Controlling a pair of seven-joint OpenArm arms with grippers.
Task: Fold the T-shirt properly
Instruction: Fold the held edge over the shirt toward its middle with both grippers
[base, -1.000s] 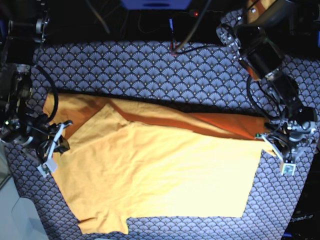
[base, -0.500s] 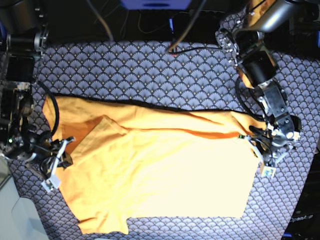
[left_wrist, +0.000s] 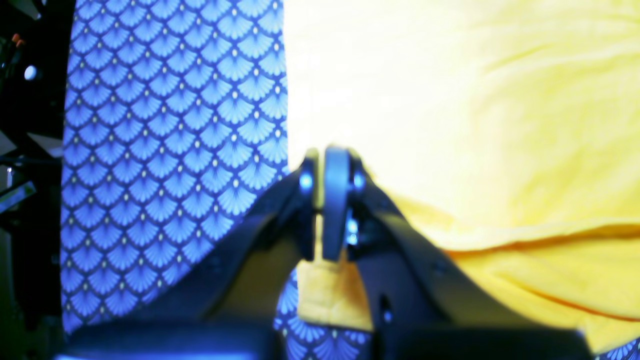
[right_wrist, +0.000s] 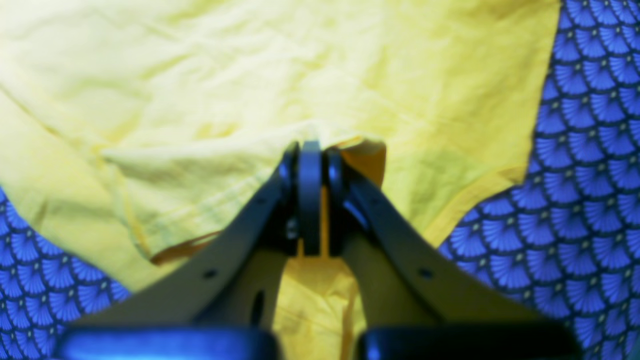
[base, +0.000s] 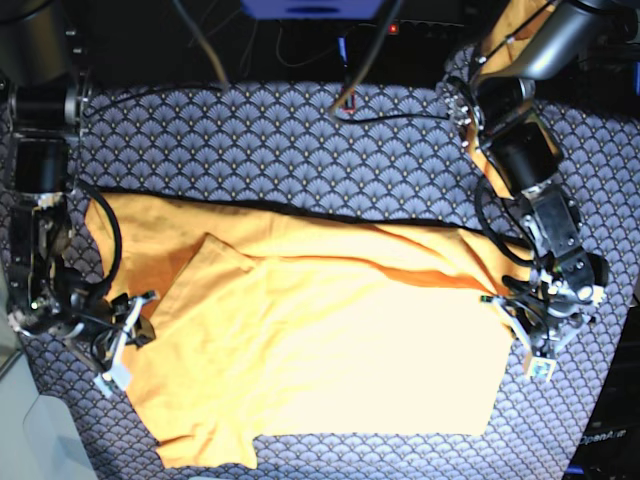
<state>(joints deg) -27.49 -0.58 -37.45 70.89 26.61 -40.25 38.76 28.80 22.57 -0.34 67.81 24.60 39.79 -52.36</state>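
Patterned cloth (base: 300, 150) under T-shirt (base: 330, 350), probably.

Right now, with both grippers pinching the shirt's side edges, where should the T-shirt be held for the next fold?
Probably keep the present holds. The left gripper pinches the T-shirt at its straight hem edge, the right gripper at the sleeve-side edge. Both come in from outside over the patterned cloth, where the fabric's free edges are held up off the table.

Both arms raised, jaws pinched

Left gripper (base: 512, 318) at 3 o'clock, right gripper (base: 135, 335) at 8 o'clock, each clamped on fabric.
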